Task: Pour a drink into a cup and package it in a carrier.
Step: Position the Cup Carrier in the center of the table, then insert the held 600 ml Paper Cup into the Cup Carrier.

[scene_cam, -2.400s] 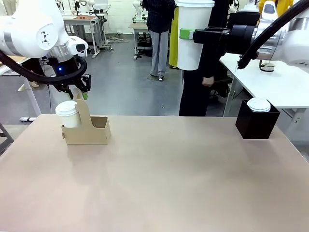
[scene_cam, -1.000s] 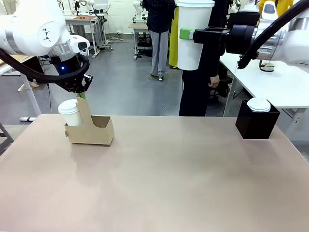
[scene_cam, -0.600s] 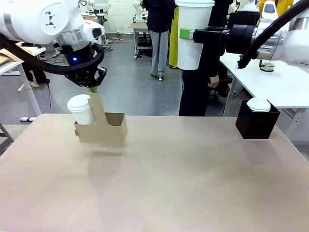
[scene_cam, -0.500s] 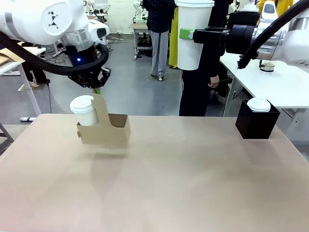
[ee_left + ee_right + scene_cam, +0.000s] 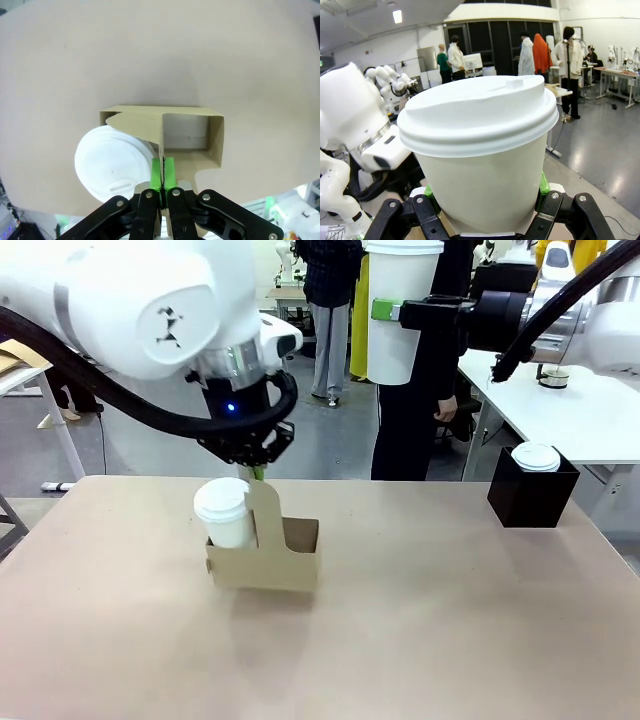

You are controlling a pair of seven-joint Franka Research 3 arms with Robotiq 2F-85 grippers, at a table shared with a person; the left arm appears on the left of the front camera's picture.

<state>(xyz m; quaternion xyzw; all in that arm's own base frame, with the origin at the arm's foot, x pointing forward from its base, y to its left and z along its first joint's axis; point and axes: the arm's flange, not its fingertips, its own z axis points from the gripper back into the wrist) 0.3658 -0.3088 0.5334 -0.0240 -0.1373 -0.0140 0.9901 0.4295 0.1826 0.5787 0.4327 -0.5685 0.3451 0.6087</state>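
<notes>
Both grip: my left hand (image 5: 162, 172) pinches the tab of the carrier (image 5: 265, 562) over the beige counter (image 5: 420, 630), lidded cup (image 5: 224, 512) in one pocket; my right hand (image 5: 398, 312) clamps a second cup (image 5: 402, 350) before the lab's grey floor (image 5: 290, 430).

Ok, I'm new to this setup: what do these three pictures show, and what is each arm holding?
Two white robot arms share a beige table. The front picture looks across it from between the arms; the other two come from cameras on each wrist. The left end effector is shut on the handle tab of a brown cardboard two-pocket carrier, with a lidded white paper cup in one pocket and the other pocket empty. The right end effector grips a tall white paper cup with a lid. On the table's right stands a black box with a white lid on top.
</notes>
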